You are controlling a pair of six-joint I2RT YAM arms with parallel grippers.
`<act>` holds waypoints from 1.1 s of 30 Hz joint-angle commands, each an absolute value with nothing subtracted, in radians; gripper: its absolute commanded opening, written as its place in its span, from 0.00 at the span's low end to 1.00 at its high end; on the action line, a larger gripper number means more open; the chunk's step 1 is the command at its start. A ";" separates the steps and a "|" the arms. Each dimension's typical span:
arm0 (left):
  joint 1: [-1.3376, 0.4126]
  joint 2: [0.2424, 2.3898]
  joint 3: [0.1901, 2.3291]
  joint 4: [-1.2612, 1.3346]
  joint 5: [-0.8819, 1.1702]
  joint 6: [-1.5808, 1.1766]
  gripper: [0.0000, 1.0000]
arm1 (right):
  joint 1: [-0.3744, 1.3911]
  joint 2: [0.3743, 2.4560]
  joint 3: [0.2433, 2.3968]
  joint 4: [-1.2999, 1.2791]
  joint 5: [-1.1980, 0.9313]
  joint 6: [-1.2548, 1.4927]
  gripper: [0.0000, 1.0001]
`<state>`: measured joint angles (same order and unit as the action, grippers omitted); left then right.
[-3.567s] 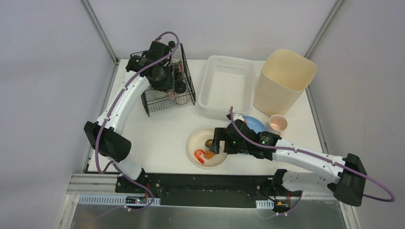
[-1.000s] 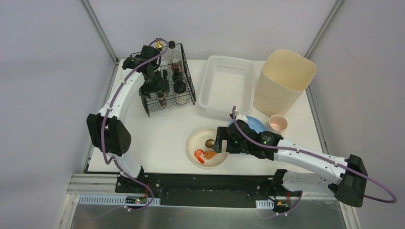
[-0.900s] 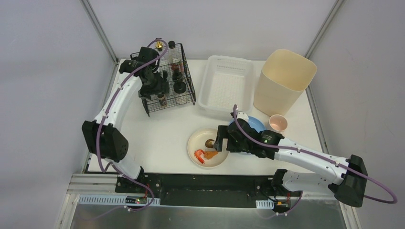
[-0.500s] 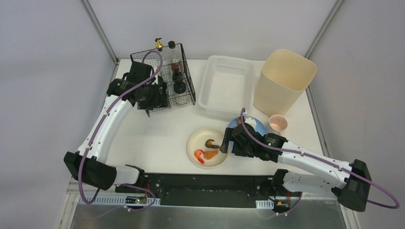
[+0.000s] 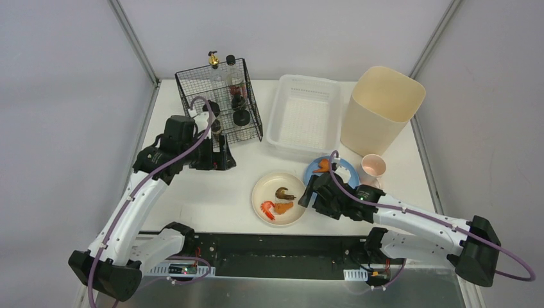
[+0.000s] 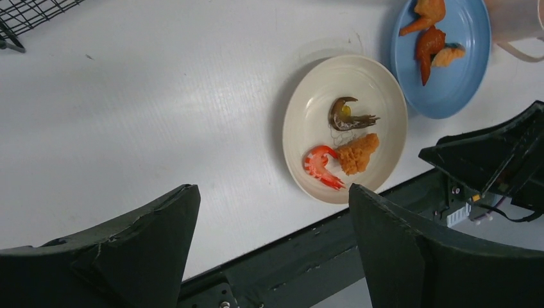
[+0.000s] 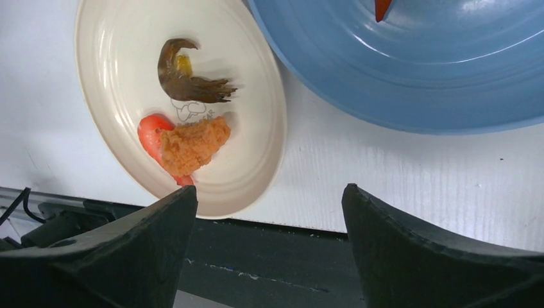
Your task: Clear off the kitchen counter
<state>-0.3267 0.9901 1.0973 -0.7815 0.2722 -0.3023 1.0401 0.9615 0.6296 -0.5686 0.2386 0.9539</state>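
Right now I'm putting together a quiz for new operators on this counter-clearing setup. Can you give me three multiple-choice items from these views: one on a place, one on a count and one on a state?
1. Where is the blue plate?
A. Centred on top of the cream plate
B. On the kitchen counter, right of the cream plate
C. Left of the cream plate

2. How many food pieces lie on the cream plate?
A. One
B. Three
C. Six

3. The right gripper is:
A. Open and empty
B. Shut on the cream plate
C. Shut on a food piece

Answers:
1 B, the top view shows it on the right arm's side.
2 B, there is a red shrimp, an orange fried piece and a brown piece.
3 A, its jaws stand wide apart with nothing between them.
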 commanded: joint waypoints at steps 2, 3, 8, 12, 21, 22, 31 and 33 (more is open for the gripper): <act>-0.332 0.887 1.004 -0.645 0.365 -0.294 0.90 | 1.037 1.010 0.596 -0.490 0.280 1.056 0.84; -0.331 0.874 0.994 -0.639 0.365 -0.290 0.91 | 1.037 1.019 0.593 -0.483 0.285 1.066 0.82; -0.331 0.808 0.926 -0.588 0.383 -0.281 0.93 | 1.036 1.072 0.598 -0.450 0.287 1.092 0.77; -0.331 0.749 0.863 -0.530 0.399 -0.296 0.95 | 1.037 1.113 0.592 -0.409 0.279 1.109 0.69; -0.332 0.719 0.838 -0.523 0.407 -0.291 0.99 | 1.039 1.177 0.549 -0.286 0.260 1.139 0.51; -0.331 0.719 0.837 -0.523 0.407 -0.290 0.99 | 1.041 1.183 0.542 -0.277 0.258 1.146 0.50; -0.331 0.708 0.830 -0.523 0.396 -0.291 0.99 | 1.049 1.214 0.522 -0.238 0.258 1.165 0.36; -0.332 0.705 0.831 -0.523 0.392 -0.291 0.99 | 1.051 1.218 0.519 -0.234 0.256 1.164 0.32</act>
<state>-0.3275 0.7227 0.8364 -0.5575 0.3851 -0.2981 1.0435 1.2083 0.5255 -0.2687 0.2489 1.1431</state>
